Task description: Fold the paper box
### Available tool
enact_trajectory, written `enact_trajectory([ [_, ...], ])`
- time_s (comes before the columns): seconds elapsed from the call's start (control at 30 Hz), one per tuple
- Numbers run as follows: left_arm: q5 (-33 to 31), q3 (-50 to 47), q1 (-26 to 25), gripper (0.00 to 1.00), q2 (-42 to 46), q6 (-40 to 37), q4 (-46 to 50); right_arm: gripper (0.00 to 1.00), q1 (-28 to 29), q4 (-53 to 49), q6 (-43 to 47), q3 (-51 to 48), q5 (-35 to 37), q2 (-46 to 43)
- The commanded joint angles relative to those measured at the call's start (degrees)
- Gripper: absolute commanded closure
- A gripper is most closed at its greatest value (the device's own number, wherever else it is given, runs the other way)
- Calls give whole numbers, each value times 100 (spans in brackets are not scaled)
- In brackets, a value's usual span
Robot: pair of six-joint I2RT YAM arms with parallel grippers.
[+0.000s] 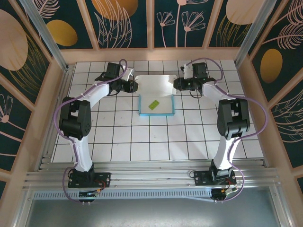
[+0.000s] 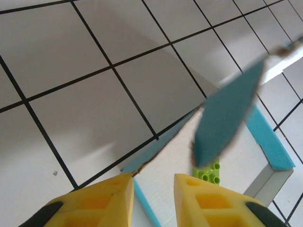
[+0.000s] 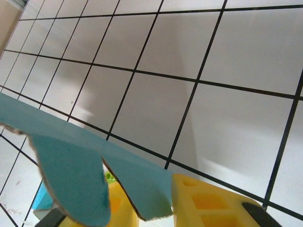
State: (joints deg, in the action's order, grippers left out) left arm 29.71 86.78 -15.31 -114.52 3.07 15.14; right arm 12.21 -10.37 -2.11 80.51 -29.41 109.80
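at the far middle of the worktop (image 1: 123, 137) sits the paper box (image 1: 158, 90), flaps raised; left end effector (image 2: 154, 183) slightly open astride its edge; right end effector (image 3: 151, 189) straddles a cyan flap, grip unclear

Near table (image 1: 142, 142) free; paper box (image 1: 156, 97), left gripper (image 1: 134, 86), right gripper (image 1: 176, 85) block far centre.

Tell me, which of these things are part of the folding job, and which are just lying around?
Part of the job: the paper box; the left tool and the right tool at its two sides.
Just lying about: the small yellow-green brick resting on the box's white face.
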Motion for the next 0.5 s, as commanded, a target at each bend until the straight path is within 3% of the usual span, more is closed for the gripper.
enact_trajectory([
  [0.0, -100, -97, 11, 55, 37, 17, -107, 75, 85, 173, -88, -122, 143, -87],
  [0.03, -283, -117, 11, 41, 73, -12, -107, 75, 85, 175, -88, -140, 169, -99],
  [0.07, -446, -129, 11, 36, 112, -62, -101, 75, 89, 155, -73, -134, 211, -99],
  [0.13, -621, -37, 11, 33, 115, -189, -30, 76, 83, 108, -46, -112, 203, -101],
  [0.3, -311, 631, 11, 36, -314, -509, 542, 76, 86, 75, -9, -61, 190, -91],
  [0.47, 31, 863, 17, 51, -500, -439, 586, 78, 104, 35, -35, 18, 155, -53],
])
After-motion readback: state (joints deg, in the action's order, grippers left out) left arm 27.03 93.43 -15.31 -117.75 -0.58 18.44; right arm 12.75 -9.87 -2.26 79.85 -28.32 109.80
